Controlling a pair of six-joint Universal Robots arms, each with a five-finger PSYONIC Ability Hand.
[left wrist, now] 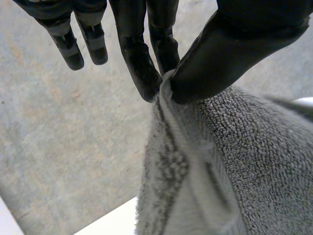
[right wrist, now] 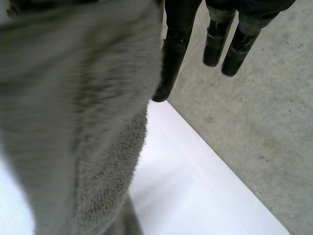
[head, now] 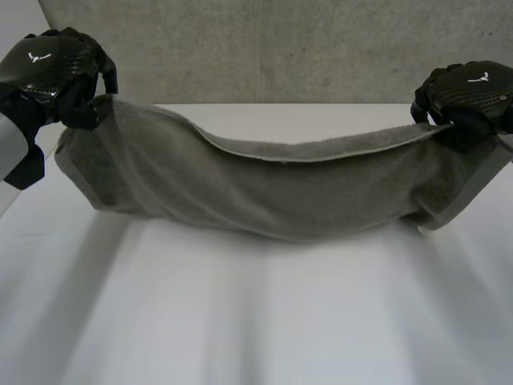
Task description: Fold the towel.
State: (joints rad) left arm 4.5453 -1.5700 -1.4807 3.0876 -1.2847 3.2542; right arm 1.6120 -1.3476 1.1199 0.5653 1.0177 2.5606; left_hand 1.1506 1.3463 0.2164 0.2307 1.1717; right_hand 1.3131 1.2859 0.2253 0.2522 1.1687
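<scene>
I am holding the towel [head: 256,188] above the table [head: 256,321] by its two ends. It is sagging in a long curve between the hands, and its lowest part appears to be hanging clear of the table top near the middle.

My left hand [head: 56,76] is taking the left end at an upper corner. In the left wrist view the thumb [left wrist: 230,49] is pressing the hem against two fingers [left wrist: 142,68], while the other fingers are hanging straight and clear of the cloth.

My right hand [head: 469,96] is carrying the right end. In its wrist view one finger [right wrist: 173,58] is lying along the cloth's edge and the rest are pointing straight and free. The thumb is hidden behind the towel, so I am judging that pinch only from the way the cloth is hanging off the hand.

What is worrying me is how little cloth each pinch is taking. If I am pulling the hands apart to take out the sag, the hem could slide out from under a thumb and that end would drop.

The sag is a risk too. As I am lowering, the middle will likely be landing first and bunching, which would leave a crooked fold.

The upper edge seems to be showing two layers. I cannot tell whether both are caught at each end, and a loose layer could peel away and spoil the alignment.
</scene>
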